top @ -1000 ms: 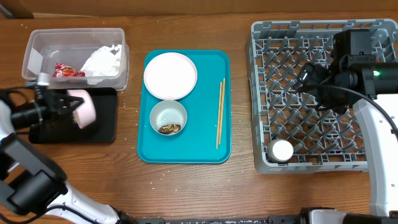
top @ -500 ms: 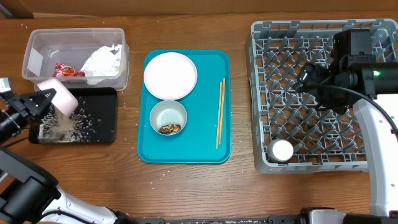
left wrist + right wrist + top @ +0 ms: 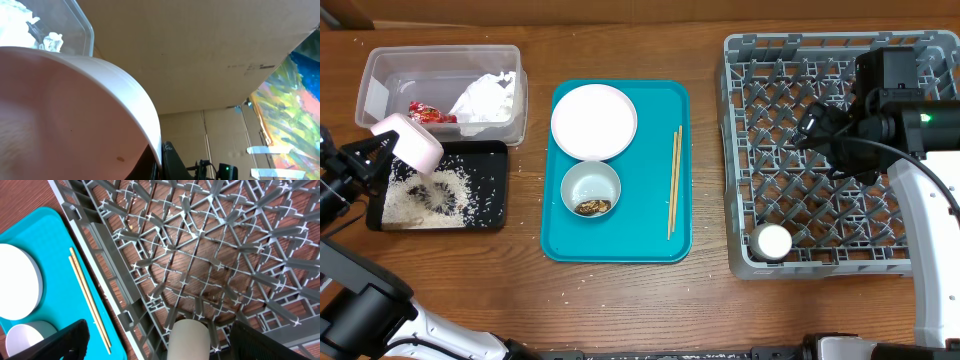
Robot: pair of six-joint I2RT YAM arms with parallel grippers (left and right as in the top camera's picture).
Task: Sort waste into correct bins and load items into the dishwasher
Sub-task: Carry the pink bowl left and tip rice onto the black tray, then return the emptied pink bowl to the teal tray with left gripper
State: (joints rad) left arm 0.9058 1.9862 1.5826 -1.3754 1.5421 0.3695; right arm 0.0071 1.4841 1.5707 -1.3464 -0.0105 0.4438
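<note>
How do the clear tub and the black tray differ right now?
The clear tub is deep and see-through; the black tray is shallow and opaque. The clear tub holds a white tissue and a red wrapper; the black tray holds scattered rice. Both are rectangular, one behind the other.

Black right arm — white link, green light.

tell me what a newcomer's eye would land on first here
The tilted pink bowl held by the left gripper at the far left, over a black tray strewn with white rice. Next the bright teal tray in the middle with a plate, a small bowl of brown scraps and chopsticks, and the big grey dish rack on the right holding one cup.
</note>
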